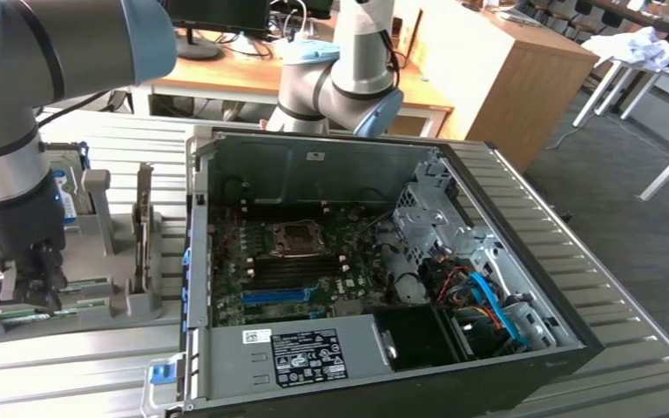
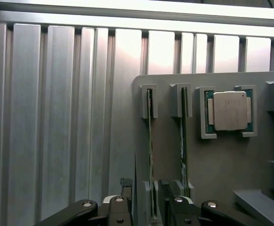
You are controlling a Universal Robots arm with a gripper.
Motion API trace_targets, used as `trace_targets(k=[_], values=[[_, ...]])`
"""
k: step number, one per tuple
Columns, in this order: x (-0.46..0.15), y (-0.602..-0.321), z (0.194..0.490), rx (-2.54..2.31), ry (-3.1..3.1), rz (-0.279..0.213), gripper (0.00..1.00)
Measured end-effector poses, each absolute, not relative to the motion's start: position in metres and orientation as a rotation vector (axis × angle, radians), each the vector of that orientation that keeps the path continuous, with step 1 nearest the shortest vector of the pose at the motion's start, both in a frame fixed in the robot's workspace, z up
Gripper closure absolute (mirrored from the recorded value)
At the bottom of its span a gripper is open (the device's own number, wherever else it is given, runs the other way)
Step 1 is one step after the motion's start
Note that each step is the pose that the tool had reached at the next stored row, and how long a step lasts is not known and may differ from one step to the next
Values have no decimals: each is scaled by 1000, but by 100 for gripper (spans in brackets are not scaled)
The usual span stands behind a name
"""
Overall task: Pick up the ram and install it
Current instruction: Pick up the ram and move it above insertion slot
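Case (image 1: 311, 170) open on slatted surface (image 1: 613, 287), just beside grey holder (image 2: 221, 165); processor (image 2: 229, 110) and second stick (image 2: 184, 136) seated near ram (image 2: 150, 136). Over holder, arm (image 1: 3, 157) upright, wrist down, jaws apart astride ram, on edge in slot nearest holder's rim, second stick just past one jaw.

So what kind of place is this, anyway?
Likely a robotics lab or workshop: a robot arm over a ribbed metal table, an open computer case, and wooden office desks behind.

Robot lab: arm (image 1: 10, 131), aluminium workbench (image 1: 79, 366)
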State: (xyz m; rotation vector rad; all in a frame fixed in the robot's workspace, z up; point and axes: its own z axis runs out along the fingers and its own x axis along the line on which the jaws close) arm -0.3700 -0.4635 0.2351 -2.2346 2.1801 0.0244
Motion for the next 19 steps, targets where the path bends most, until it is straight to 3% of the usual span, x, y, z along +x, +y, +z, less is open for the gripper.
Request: trace_targets(k=[19], values=[[-379,-462,226,-2235,2180,24,64]])
